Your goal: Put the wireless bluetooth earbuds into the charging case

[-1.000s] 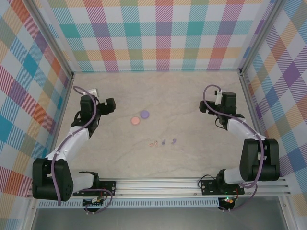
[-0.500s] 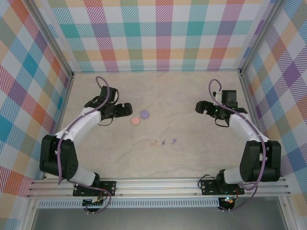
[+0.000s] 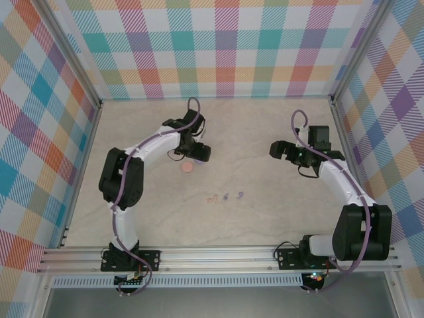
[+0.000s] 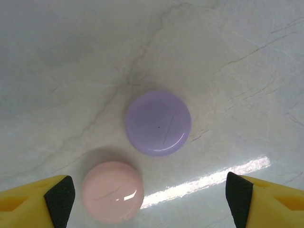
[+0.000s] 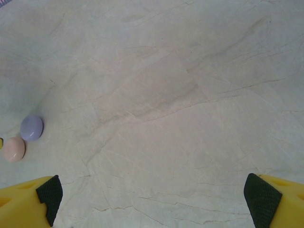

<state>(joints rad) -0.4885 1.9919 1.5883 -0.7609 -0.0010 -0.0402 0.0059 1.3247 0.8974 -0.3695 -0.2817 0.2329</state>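
Two round coin-like cases lie closed on the marble table: a lilac case (image 4: 158, 123) and a pink case (image 4: 112, 191), side by side without touching. My left gripper (image 3: 198, 153) hovers open above them, its yellow-and-black fingertips (image 4: 54, 197) spread wide on either side with nothing between them. It covers the lilac case in the top view, where the pink case (image 3: 188, 167) sits just below it. The tiny earbuds lie loose nearer the arms: pale pink ones (image 3: 212, 197) and two lilac ones (image 3: 226, 196) (image 3: 240, 195). My right gripper (image 3: 277, 150) is open over bare table, far right of the cases (image 5: 32, 127).
Checked walls with metal posts (image 3: 85, 93) enclose the table on three sides. The aluminium rail (image 3: 218, 257) carrying both arm bases runs along the near edge. Bare marble (image 3: 265, 126) stretches between the two grippers and behind them.
My left arm has swung from the table's left side rightward to a spot over the two cases. The right gripper shifted slightly left, then held still.
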